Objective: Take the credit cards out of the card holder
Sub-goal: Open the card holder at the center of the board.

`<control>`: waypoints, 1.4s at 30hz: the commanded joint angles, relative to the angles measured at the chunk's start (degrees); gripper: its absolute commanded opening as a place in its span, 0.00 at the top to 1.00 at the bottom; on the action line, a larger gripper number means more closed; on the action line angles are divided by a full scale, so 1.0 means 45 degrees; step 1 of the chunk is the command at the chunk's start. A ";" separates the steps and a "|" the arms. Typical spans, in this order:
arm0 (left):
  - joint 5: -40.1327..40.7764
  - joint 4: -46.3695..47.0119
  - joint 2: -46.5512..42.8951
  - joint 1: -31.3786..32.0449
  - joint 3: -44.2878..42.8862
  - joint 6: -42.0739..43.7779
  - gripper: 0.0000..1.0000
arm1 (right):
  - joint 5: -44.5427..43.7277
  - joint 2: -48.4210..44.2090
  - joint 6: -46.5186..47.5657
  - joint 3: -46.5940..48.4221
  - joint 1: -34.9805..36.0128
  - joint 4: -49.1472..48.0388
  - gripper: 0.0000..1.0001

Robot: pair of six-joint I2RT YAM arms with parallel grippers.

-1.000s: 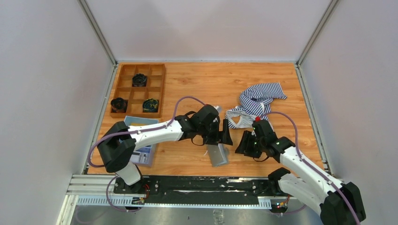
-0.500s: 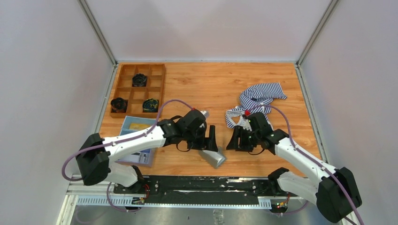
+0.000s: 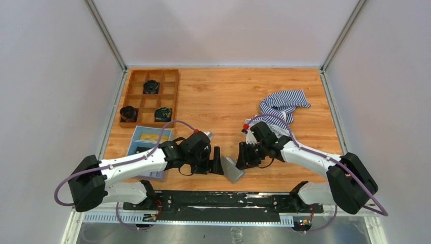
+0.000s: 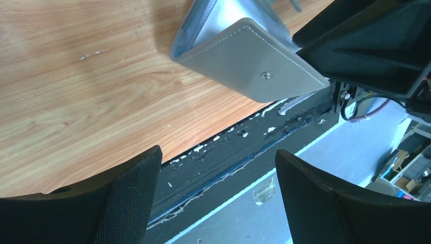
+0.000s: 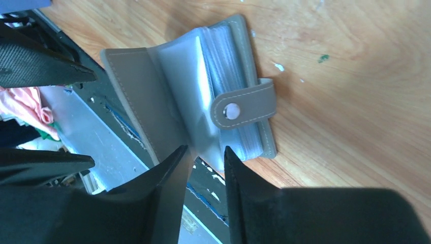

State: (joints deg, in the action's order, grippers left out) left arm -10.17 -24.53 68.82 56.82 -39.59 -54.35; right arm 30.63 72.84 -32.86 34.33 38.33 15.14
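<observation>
The grey card holder (image 3: 233, 170) lies open at the table's near edge, between my two grippers. In the right wrist view its cover flap (image 5: 134, 96) is spread left, and clear sleeves (image 5: 203, 71) and a snap tab (image 5: 244, 108) show. My right gripper (image 5: 203, 151) stands at a narrow gap with a sleeve's lower edge between the tips, and no firm pinch shows. My left gripper (image 4: 217, 151) is wide open and empty, just short of the holder (image 4: 249, 63). A tan-yellow credit card (image 3: 148, 136) lies in the blue tray. I cannot make out any cards inside the sleeves.
The blue tray (image 3: 136, 148) sits behind the left arm. A wooden compartment box (image 3: 133, 94) with black parts stands at the back left. A striped cloth (image 3: 282, 103) lies behind the right arm. The black rail (image 3: 218, 199) runs just beyond the table's near edge.
The left gripper moved left and toward the near edge, and the right one closed in on the holder. The right jaws narrowed. The holder turned slightly.
</observation>
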 commanded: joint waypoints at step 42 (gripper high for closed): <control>0.1797 -0.2105 -0.0510 -0.1949 -0.2060 0.3028 0.10 | -0.2761 -0.2013 -0.1644 -0.0263 -0.0460 -0.0582 1.00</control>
State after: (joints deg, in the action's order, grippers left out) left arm -2.24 -32.01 66.19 48.71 -47.48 -43.62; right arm 20.21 60.25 -38.70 33.08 33.82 14.83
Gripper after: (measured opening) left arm 0.900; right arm 0.008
